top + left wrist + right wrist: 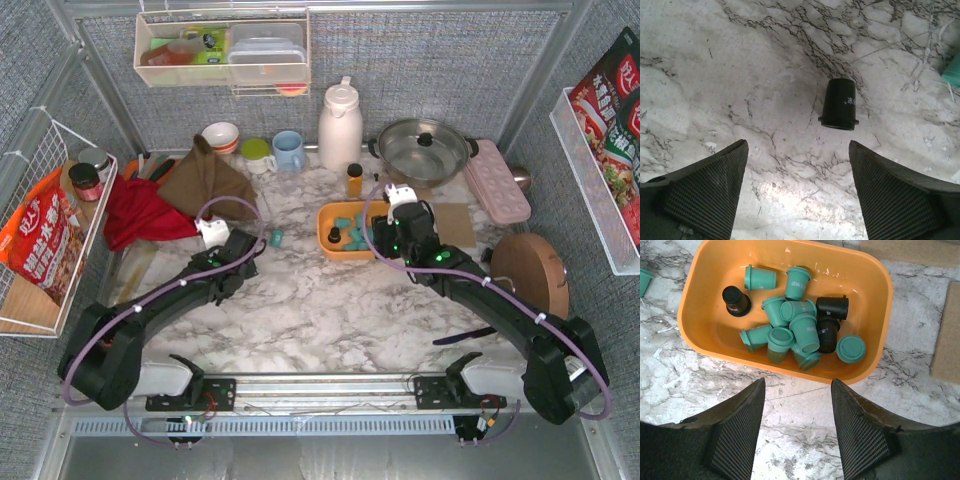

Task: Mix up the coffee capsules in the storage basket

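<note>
The orange storage basket [336, 216] sits on the marble table just right of centre. In the right wrist view its wall [705, 287] encloses a pile of teal coffee capsules [790, 325] and three black ones [736, 301]. My right gripper [798, 385] is open and empty, just short of the basket's near rim; in the top view the right gripper [380, 238] is at the basket's right side. My left gripper [799, 147] is open and empty over bare marble, with a loose black capsule [839, 104] lying just ahead of it. A loose teal capsule [276, 237] lies beside the left gripper [250, 242].
An amber bottle [354, 180], a white thermos [340, 125], a lidded pot [422, 150] and a pink egg tray [497, 180] stand behind the basket. A red cloth [140, 212] and a brown cloth [205, 178] lie at the left, a round wooden board [528, 272] at the right.
</note>
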